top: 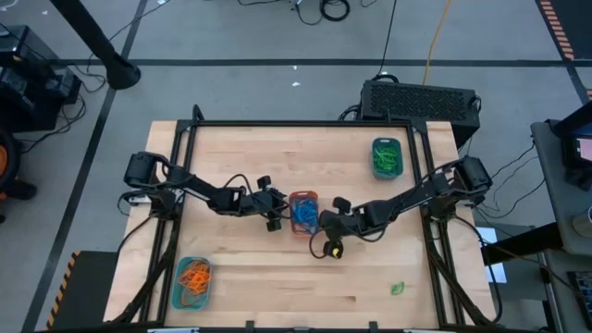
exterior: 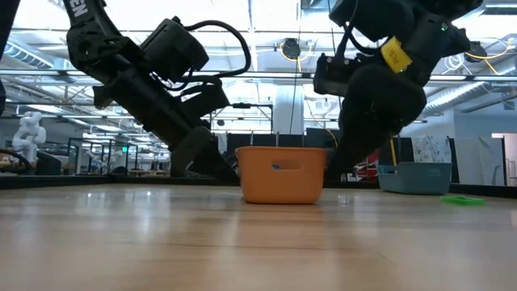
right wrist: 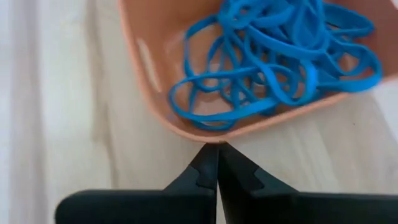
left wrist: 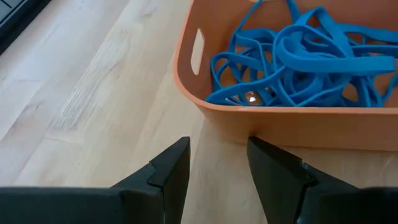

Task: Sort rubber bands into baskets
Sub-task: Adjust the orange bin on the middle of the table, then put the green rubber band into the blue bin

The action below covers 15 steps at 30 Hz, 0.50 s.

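Observation:
The orange basket [top: 303, 213] stands in the middle of the table and holds a tangle of blue rubber bands [left wrist: 298, 56]. My left gripper [left wrist: 217, 168] is open on the basket's left, slanting down, its fingertips just short of the basket's end wall [left wrist: 249, 121], with bare table between them. My right gripper [right wrist: 216, 163] is shut with nothing between its fingers. It slants down on the basket's right side, its tips at a rounded corner of the basket. My right gripper's shut fingertips [right wrist: 208, 155] stand at the foot of the orange basket's outer wall, at a rounded corner [right wrist: 208, 135], coming slanting down from the table's right. Whether they touch the wall I cannot tell. The basket rests flat on the table.
A teal basket [top: 387, 157] with green bands stands at the far right. Another teal basket [top: 192, 282] with orange bands is at the near left. One green band [top: 398, 289] lies loose on the table near the front right. Black frame rails [top: 305, 123] run along the table's edges.

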{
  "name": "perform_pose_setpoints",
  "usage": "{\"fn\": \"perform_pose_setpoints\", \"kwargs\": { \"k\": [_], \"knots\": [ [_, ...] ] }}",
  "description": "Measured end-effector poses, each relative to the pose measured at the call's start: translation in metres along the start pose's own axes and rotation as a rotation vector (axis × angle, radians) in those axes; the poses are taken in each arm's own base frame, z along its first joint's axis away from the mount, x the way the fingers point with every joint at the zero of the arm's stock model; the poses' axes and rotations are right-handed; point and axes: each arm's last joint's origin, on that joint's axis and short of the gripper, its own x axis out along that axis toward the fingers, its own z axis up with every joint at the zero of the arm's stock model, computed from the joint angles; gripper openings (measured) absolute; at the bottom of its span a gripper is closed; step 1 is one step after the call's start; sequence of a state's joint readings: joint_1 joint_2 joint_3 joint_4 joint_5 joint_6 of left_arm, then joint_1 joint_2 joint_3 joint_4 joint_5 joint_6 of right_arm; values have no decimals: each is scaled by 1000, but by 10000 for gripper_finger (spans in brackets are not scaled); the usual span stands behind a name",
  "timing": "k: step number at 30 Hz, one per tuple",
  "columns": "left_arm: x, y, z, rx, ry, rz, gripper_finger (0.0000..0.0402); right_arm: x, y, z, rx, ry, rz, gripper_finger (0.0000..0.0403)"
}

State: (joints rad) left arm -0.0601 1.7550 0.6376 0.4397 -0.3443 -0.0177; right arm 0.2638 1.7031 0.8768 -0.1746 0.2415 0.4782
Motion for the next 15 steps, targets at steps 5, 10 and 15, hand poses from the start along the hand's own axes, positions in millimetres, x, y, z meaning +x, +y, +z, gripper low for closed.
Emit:
{"fn": "perform_pose_setpoints", "kwargs": {
  "k": [5,10,15],
  "knots": [
    [0,0,0,0,0,0,169,0,4,4,-8,-30,56,0],
    [0,0,0,-1,0,0,169,-3,2,-1,-32,19,38,0],
    [-1,0,-3,13,40,1,169,-26,-9,-11,-56,180,7,0]
  ]
}}
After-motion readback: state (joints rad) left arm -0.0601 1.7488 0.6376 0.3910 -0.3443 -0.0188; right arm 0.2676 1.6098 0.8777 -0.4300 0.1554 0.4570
